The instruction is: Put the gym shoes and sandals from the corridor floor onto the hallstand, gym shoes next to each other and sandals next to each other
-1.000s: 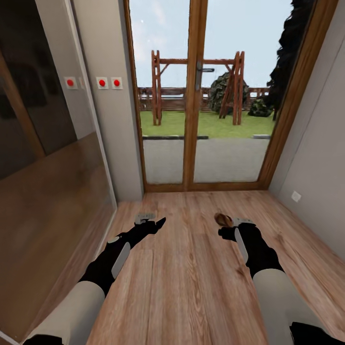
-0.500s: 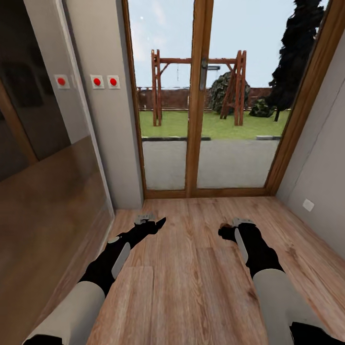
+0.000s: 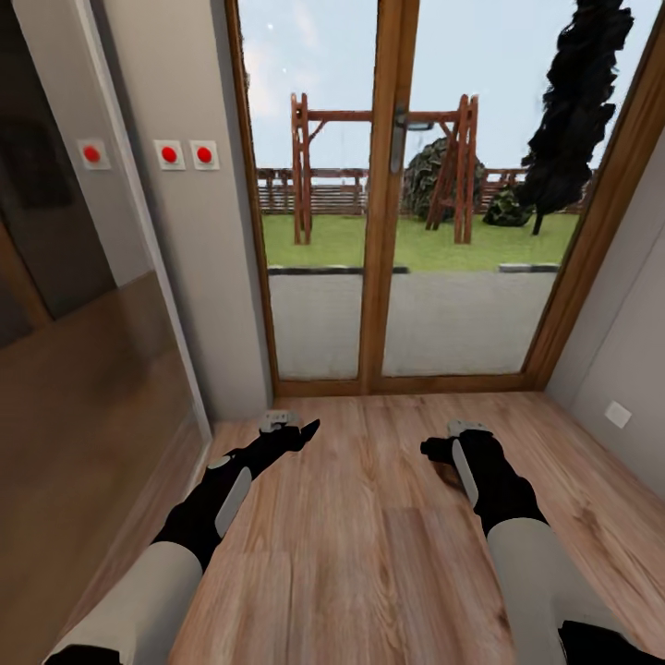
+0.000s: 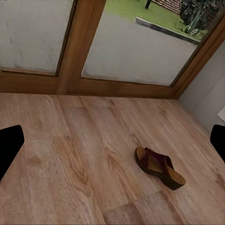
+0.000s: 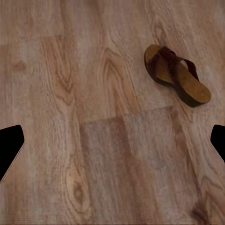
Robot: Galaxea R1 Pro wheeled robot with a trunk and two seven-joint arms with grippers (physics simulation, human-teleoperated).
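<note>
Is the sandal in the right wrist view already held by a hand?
No, the sandal lies flat on the corridor floor, apart from the dark fingertips at the frame edges.

A wood-framed glass door (image 3: 388, 231) faces a garden swing frame (image 3: 379, 166), two red wall buttons (image 3: 168, 154) alongside

- We saw a corridor floor (image 3: 369, 554) of light brown planks with darker grain and knots.
- We noted one sandal (image 5: 176, 74), dark brown straps over a tan footbed.
- We saw a warm brown wooden door frame (image 3: 379, 277).
- We counted two white wall switches (image 3: 168, 153) with red buttons.
- Our arms were black and white.
</note>
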